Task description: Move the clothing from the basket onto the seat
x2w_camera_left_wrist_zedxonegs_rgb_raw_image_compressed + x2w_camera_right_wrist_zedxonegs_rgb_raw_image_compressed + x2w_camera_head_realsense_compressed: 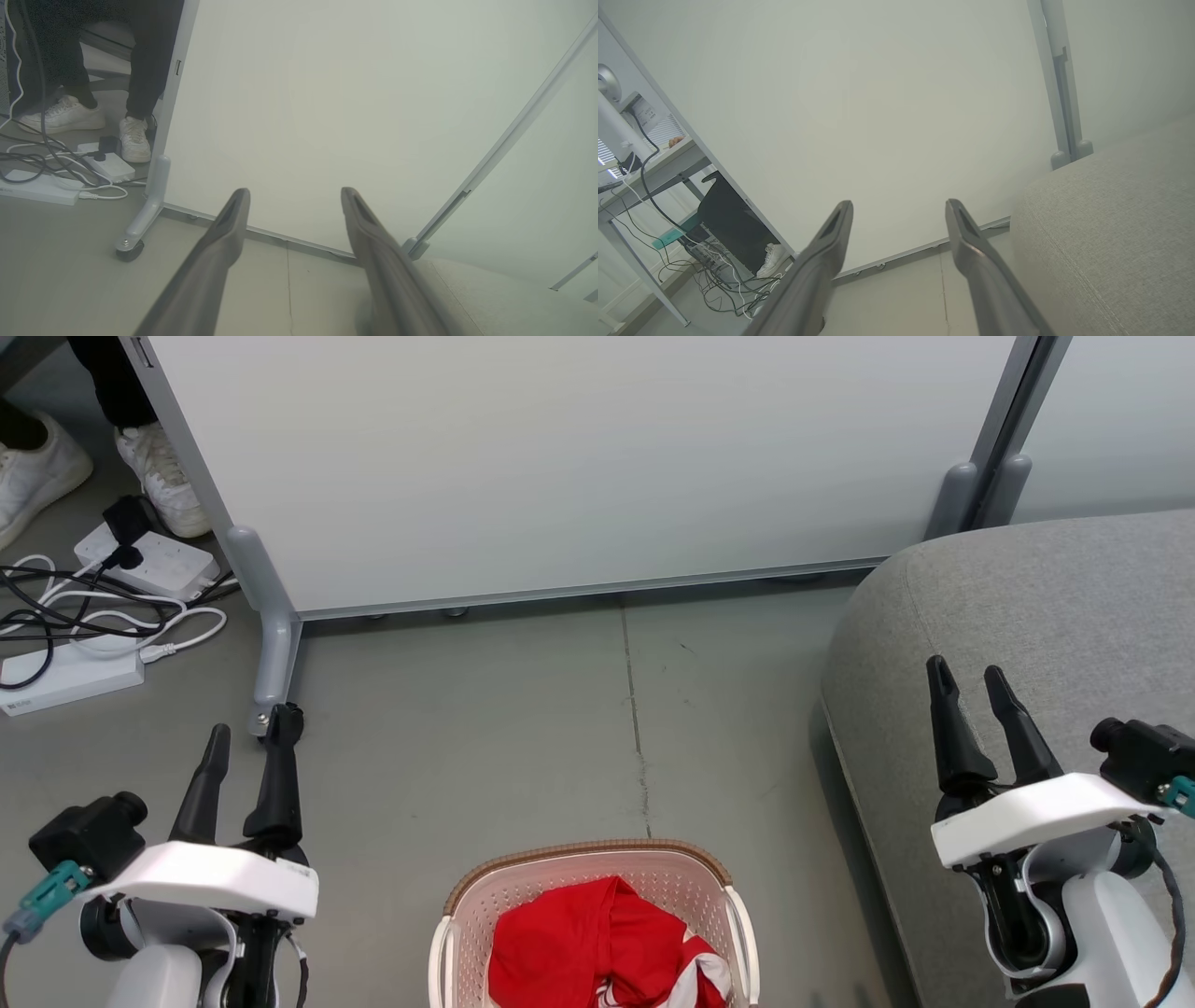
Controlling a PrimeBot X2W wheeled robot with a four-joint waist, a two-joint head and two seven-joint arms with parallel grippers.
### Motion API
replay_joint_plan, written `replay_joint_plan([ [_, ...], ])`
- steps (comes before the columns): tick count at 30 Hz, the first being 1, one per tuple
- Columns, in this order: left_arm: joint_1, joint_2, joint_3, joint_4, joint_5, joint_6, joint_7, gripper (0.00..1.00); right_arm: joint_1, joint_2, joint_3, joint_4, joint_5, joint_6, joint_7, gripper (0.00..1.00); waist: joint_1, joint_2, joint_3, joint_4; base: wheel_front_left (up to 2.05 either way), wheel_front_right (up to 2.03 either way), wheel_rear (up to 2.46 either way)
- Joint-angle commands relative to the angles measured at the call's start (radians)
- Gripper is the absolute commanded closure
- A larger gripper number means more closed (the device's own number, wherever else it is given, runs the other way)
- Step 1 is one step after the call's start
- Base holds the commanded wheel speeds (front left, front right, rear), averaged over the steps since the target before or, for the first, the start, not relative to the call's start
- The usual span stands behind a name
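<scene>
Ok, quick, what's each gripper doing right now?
Left gripper: open, holding nothing.
Right gripper: open, holding nothing.

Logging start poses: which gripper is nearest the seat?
The right gripper, fingers by the grey seat's edge; the left gripper sits beyond the basket, over floor.

white partition panel (579,467), power strips (149,565) with tangled cables (56,607), a person's white sneakers (163,481)

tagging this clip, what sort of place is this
Likely an office or lab corner: a tall white partition panel on castors, and white power strips with tangled cables on the smooth grey floor.
</scene>
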Motion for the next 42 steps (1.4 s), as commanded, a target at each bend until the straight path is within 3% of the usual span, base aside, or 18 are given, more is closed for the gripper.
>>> replay_joint_plan([
  [1, 0.003, 0.009, -0.008, -0.013, 0.040, 0.008, -0.013, 0.00, 0.001, -0.002, 0.003, -0.023, -0.049, 0.005, -0.015, 0.00, 0.0000, 0.0000, -0.001, 0.001, 0.00, 0.00, 0.00],
  [21, 0.062, 0.029, -0.067, 0.026, 0.231, 0.033, -0.063, 0.00, 0.069, 0.006, -0.009, 0.028, -0.258, 0.005, -0.065, 0.00, 0.0000, 0.0000, -0.016, 0.010, 0.00, 0.00, 0.00],
  [42, 0.107, 0.029, -0.104, 0.028, 0.352, 0.038, -0.112, 0.00, 0.108, 0.004, -0.007, 0.031, -0.354, 0.006, -0.111, 0.00, 0.0000, 0.0000, -0.024, 0.017, 0.00, 0.00, 0.00],
])
